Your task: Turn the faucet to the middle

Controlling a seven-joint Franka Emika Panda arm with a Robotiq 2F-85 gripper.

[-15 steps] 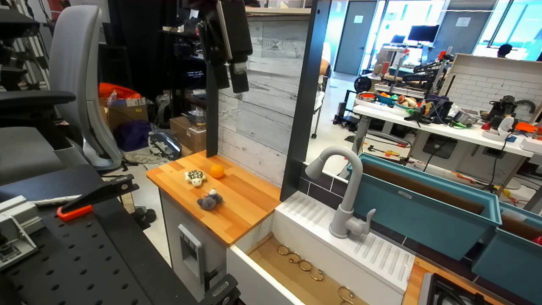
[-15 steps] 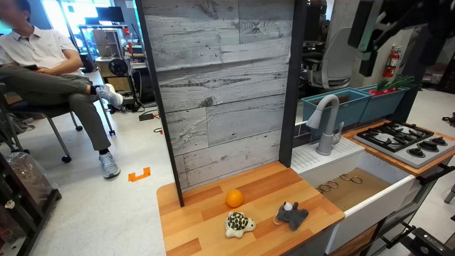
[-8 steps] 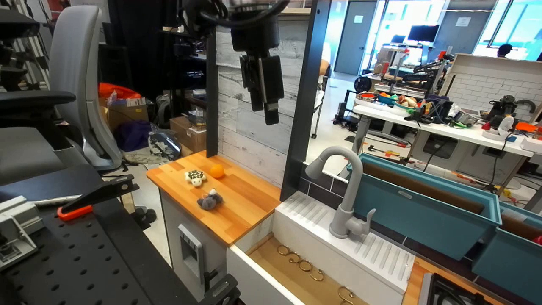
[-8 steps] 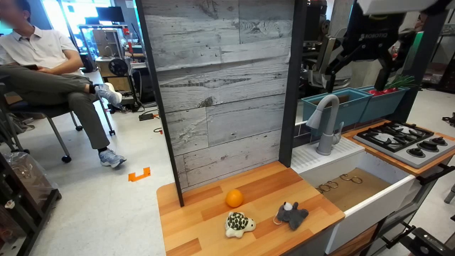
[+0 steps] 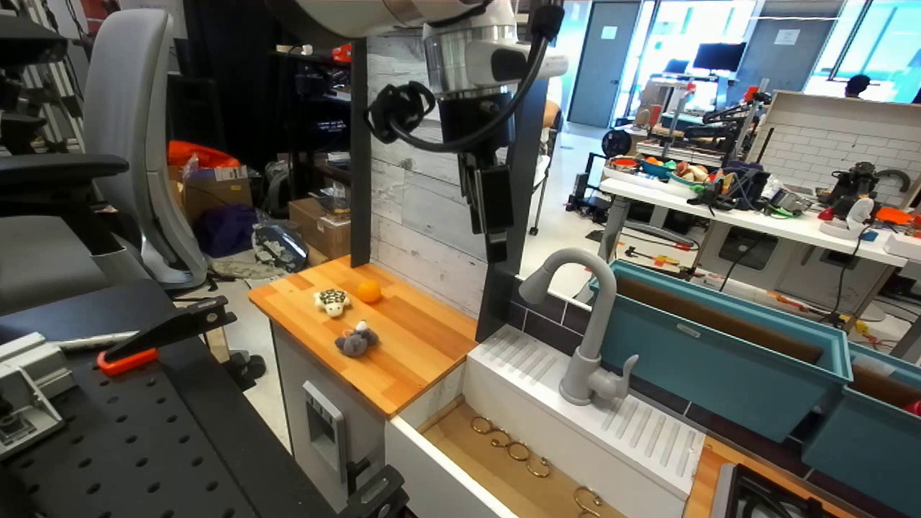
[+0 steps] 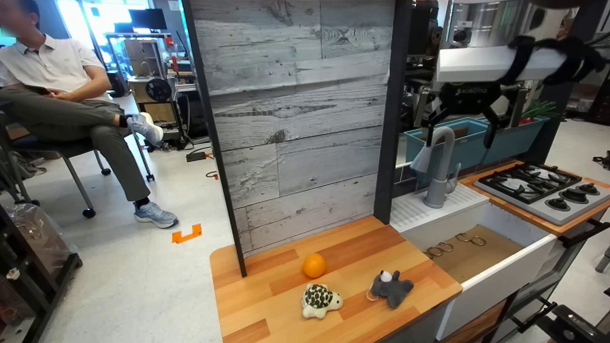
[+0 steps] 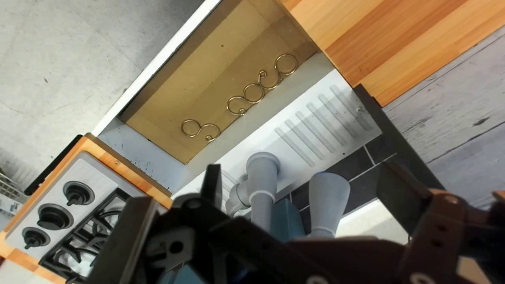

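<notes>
The grey faucet [image 5: 603, 302] stands on the white ribbed ledge behind the sink, in both exterior views [image 6: 448, 155]. Its arched spout points along the ledge toward the wood-plank panel, not over the basin. In the wrist view the faucet [image 7: 263, 177] shows its base and its nozzle [image 7: 328, 201] between the finger sides; the arch top is hidden by the gripper. My gripper [image 6: 459, 138] is open and empty, pointing down. One finger overlaps the spout's bend in that exterior view. In an exterior view the gripper [image 5: 496, 244] is apart from the spout, above and beside the nozzle.
The wood-plank panel [image 5: 446, 194] with dark posts stands close beside the gripper. Teal planters [image 5: 719, 345] are behind the faucet. A stove [image 6: 548, 190] is beyond the sink. A turtle toy [image 6: 319, 301], an orange ball [image 6: 314, 265] and a grey toy [image 6: 391, 288] lie on the wooden counter.
The arm has come down from above and moved toward the faucet; the gripper has turned to point down, its fingers spread. The faucet has not moved. The seated person's foot shifted.
</notes>
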